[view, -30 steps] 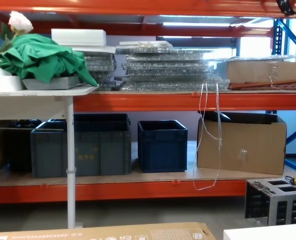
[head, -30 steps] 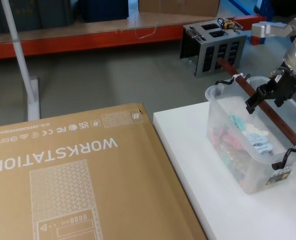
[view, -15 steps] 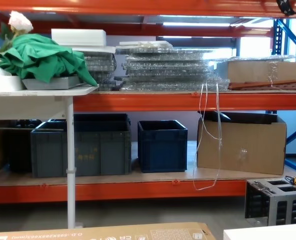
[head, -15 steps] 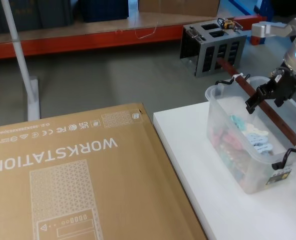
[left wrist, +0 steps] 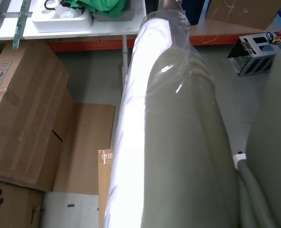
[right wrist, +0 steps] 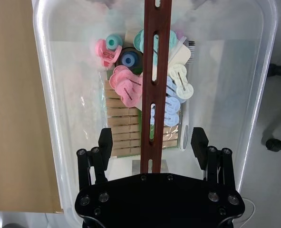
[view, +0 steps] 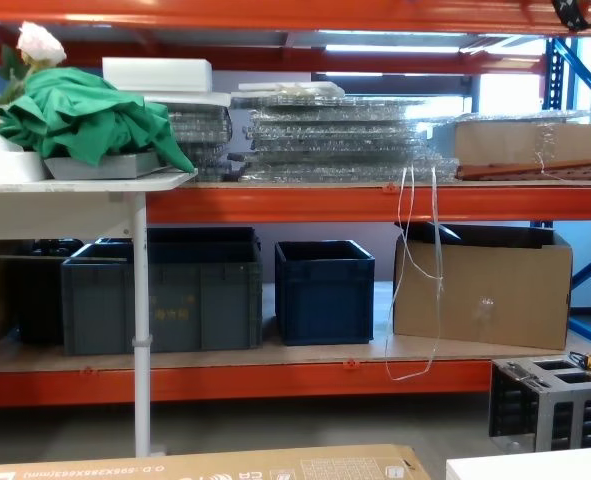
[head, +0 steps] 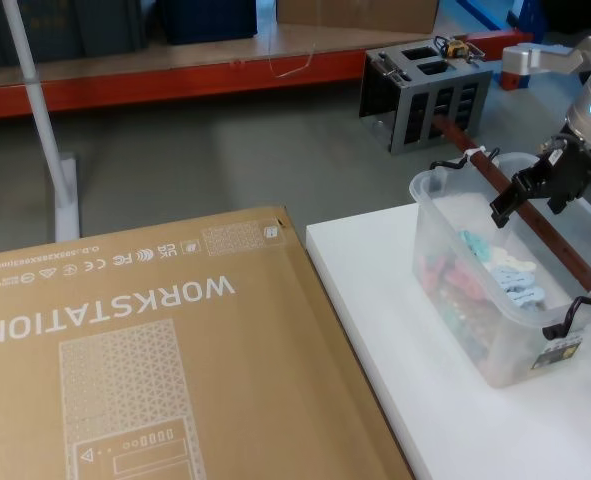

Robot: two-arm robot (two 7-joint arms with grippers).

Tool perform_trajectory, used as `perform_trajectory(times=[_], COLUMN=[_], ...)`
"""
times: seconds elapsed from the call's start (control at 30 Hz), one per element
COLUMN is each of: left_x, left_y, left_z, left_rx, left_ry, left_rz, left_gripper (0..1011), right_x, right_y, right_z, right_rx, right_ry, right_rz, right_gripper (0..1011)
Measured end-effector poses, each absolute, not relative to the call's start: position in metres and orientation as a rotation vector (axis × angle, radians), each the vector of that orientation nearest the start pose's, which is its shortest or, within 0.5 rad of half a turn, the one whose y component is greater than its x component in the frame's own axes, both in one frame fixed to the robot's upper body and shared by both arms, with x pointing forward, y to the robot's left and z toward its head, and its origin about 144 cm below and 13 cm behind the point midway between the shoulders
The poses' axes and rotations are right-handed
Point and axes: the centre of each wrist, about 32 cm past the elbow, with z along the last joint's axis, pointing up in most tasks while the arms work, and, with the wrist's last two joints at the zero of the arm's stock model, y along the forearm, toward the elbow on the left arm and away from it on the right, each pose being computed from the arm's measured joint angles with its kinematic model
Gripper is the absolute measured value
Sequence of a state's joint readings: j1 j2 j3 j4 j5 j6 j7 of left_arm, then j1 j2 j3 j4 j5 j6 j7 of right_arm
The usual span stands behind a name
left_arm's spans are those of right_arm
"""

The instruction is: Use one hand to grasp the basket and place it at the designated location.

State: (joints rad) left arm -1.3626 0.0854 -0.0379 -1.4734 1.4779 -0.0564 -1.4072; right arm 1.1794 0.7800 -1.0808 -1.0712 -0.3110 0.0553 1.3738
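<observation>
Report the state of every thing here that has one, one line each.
basket: upright on the white table, uncovered, holding clips and clothespins.
bar handle: lying across the basket's rim, ungripped.
right tool: open, fingers either side of the bar handle, clear of it.
WORKSTATION carton: closed, lying flat beside the table.

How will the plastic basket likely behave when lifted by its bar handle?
Probably light for its size: the basket holds only a shallow heap of clips. It may swing or tilt, as the handle, straddled by the open right gripper, hangs on zip ties. Thin translucent walls might flex.
</observation>
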Motion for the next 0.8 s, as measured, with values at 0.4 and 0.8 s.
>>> perform_trajectory(times=[0.4, 0.8], left_x=[0.5195, 0.5195], left_y=[0.267, 0.267], left_z=[1.6931, 1.6932], left_rx=[1.267, 1.267], left_ry=[-1.119, -1.119], left_rz=[1.094, 1.094], left_gripper=[0, 0], right_x=[0.642, 0.641], right_y=[-0.3663, -0.3612], right_z=[1.3761, 1.3758], right_rx=[-1.509, -1.53], right_ry=[-0.307, -0.317], right_rz=[-0.062, -0.078], right_gripper=[1001, 1001])
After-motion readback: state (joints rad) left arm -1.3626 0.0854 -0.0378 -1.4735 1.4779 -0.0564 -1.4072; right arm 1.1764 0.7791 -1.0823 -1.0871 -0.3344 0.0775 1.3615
